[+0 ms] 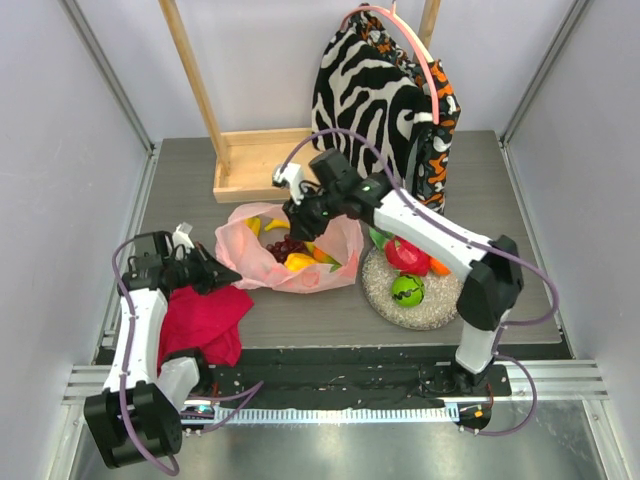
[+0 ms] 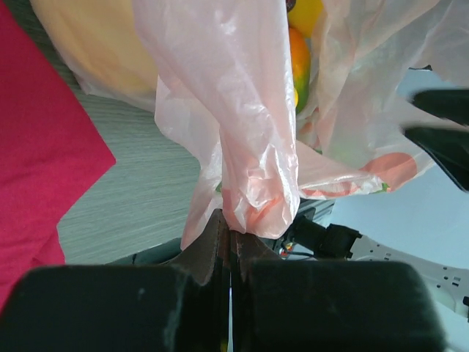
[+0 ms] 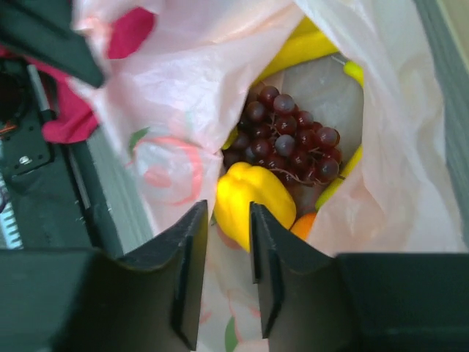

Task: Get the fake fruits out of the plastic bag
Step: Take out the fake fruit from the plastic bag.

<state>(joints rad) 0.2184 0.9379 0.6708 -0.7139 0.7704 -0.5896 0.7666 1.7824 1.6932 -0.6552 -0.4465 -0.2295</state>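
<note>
The left end effector (image 2: pixel 229 246) pinches a twisted bit of the plastic bag (image 2: pixel 242 110) tight, likely so the bag cannot slide. The bag lies near the middle of the counter (image 1: pixel 300 318). The right end effector (image 3: pixel 229 220) hangs over the bag's mouth, fingers a little apart, holding nothing. Its wrist view looks inside: dark grapes (image 3: pixel 289 136) and a yellow pepper (image 3: pixel 253 194). Only the top view shows the plate (image 1: pixel 385 305) by the counter's near right edge, with a green toy watermelon on it.

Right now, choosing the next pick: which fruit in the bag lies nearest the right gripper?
The yellow pepper, just beyond the right gripper; the grapes sit deeper.
</note>
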